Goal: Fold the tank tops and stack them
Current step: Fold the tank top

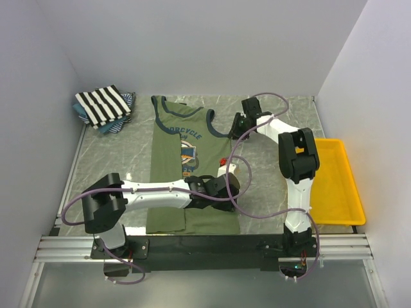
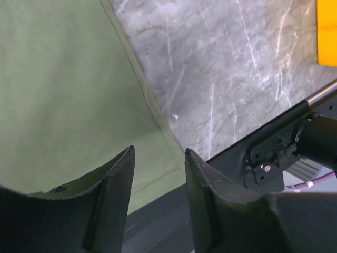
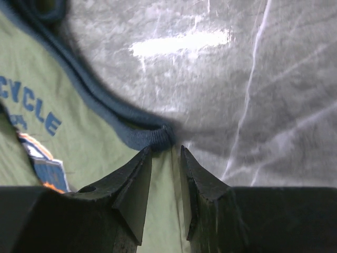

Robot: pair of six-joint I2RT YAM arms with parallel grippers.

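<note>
On the bench, the olive tank top lies flat, print up, neck away from the arms. Its long edge away from the yellow tray looks turned in lengthwise. At its tray-side hem corner the left tool hovers with jaws apart and nothing between them. At its tray-side armhole, where the navy trim ends, the right tool sits with jaws narrowly parted astride the side seam; whether it pinches cloth I cannot tell. Beyond the olive top's far corner, the striped tank top rests folded on blue patterned ones. By my reading, those are done. This one's second lengthwise fold, crosswise folding and stacking remain.
</note>
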